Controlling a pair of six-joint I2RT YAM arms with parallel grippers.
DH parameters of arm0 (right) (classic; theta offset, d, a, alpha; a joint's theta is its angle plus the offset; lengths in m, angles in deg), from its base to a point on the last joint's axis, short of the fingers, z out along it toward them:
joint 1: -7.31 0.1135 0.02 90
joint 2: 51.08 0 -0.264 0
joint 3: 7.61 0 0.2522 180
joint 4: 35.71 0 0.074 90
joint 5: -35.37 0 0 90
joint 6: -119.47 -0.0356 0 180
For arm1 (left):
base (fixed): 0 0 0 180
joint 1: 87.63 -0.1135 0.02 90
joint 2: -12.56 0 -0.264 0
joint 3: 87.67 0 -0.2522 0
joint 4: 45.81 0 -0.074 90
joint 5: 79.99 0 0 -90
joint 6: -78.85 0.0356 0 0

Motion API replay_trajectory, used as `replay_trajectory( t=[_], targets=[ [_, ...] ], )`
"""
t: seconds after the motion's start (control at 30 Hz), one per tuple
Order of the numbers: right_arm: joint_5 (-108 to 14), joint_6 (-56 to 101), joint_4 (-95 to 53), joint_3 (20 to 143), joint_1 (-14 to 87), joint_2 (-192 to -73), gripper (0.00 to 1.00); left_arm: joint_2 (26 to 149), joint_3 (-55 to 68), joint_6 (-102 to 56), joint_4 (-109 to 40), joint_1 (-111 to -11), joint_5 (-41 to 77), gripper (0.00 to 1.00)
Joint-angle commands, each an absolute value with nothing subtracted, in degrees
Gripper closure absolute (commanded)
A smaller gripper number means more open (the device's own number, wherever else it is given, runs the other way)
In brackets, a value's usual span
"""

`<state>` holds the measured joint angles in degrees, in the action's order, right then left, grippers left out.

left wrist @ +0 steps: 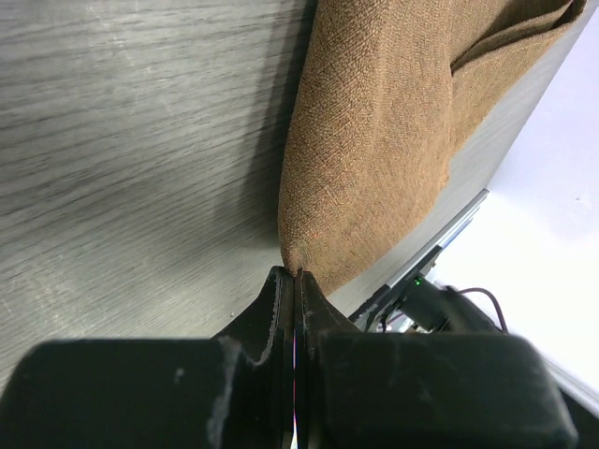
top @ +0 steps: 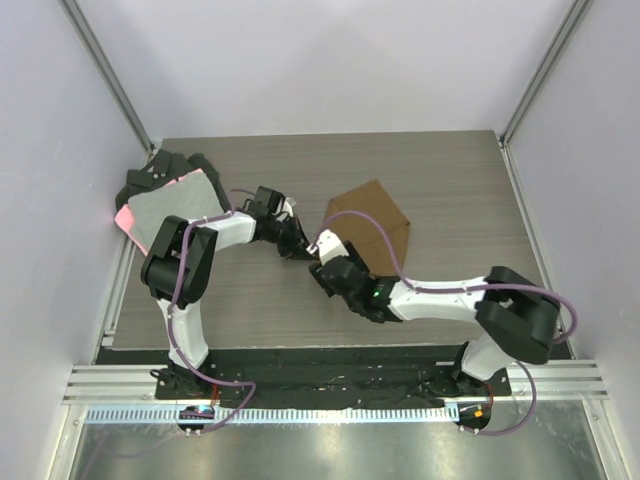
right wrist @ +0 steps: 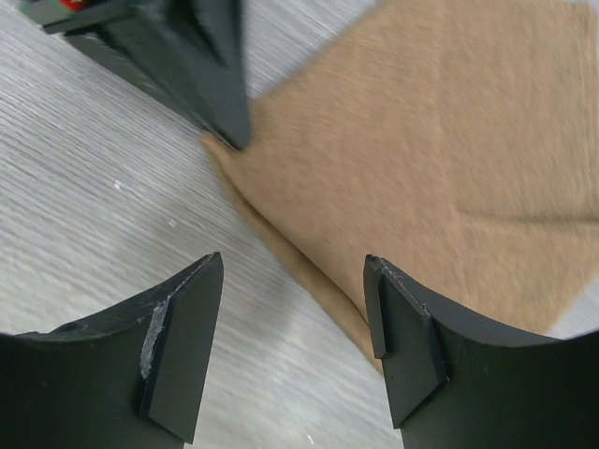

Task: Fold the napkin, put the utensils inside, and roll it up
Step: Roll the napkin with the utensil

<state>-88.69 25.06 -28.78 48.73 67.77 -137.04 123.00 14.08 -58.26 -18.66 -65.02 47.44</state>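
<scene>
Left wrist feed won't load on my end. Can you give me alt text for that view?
The left gripper is shut on one corner of the brown napkin, which stretches away up and to the right over the grey wood-grain table. A fold creases the napkin near the top right of the view.

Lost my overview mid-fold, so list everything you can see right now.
napkin: one, brown, middle of the table, just right of centre.
grey cloth: one, grey with a pink edge, far-left corner of the table.
black cloths: count unclear, black, under and behind the grey cloth.
table: one, grey wood grain.
utensils: none visible in any view.
left gripper: one, black fingers, shut on the napkin's left corner.
right gripper: one, black fingers, open, over the napkin's near edge beside the left gripper.
</scene>
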Motion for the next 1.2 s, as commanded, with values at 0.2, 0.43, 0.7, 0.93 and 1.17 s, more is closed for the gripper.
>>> replay_trajectory(
  t=[0.2, 0.43, 0.7, 0.93, 1.17],
  targets=[
    [-100.06, 36.05, -42.51, 56.42, 73.75, -151.53, 0.31, 122.34, 14.15, -57.38, -18.60, -66.36, 51.23, 1.00],
    [-107.27, 39.84, -47.17, 58.09, 74.37, -158.57, 0.31, 122.34, 14.58, -57.56, -18.69, -66.98, 51.59, 1.00],
    [-111.14, 38.17, -42.96, 55.98, 74.28, -159.54, 0.32, 122.08, 15.02, -57.38, -18.95, -68.03, 51.59, 1.00],
    [-112.54, 33.86, -37.68, 51.77, 74.37, -156.90, 0.33, 122.34, 15.29, -57.29, -19.39, -68.47, 52.03, 1.00],
    [-112.91, 33.42, -37.50, 50.53, 73.31, -158.13, 0.37, 122.08, 15.47, -57.20, -19.57, -68.82, 52.11, 1.00]
  ],
)
